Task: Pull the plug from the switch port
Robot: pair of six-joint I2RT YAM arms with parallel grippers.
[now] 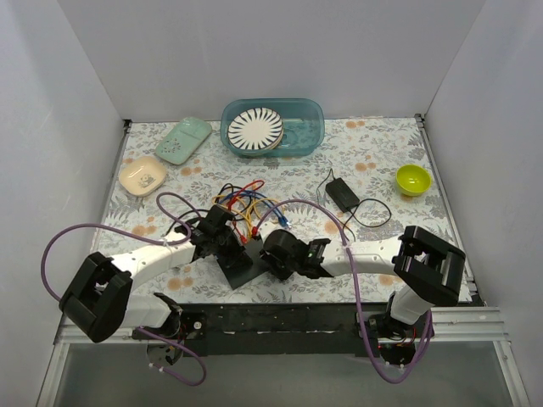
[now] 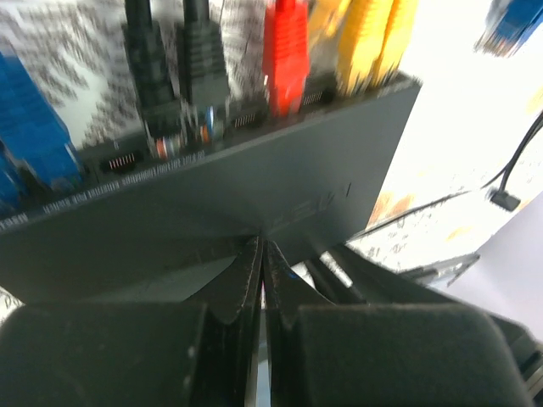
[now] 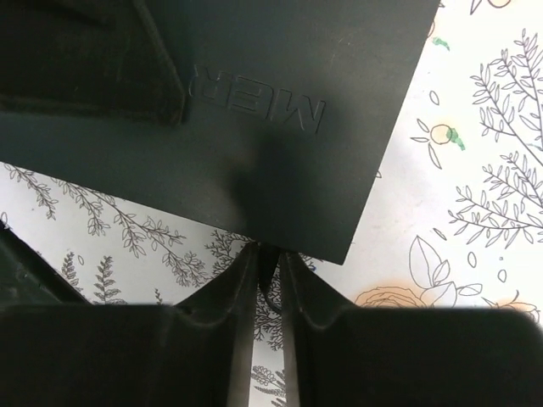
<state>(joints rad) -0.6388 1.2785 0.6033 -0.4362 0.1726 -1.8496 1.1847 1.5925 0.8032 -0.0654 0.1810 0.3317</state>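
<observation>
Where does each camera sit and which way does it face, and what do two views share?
Top external: above and behind the bases, looking down on the table; both arms show.
Left wrist: on the left arm, facing the network switch's ports and red plug; left gripper shows.
Right wrist: on the right arm, looking down on the switch; right gripper shows.
Shared: both wrist views show the switch's embossed lettering.

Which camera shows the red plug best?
Left wrist: the red plug sits close up in the switch port. Top external shows it only small, at the switch's edge; right wrist shows just the switch casing.
</observation>
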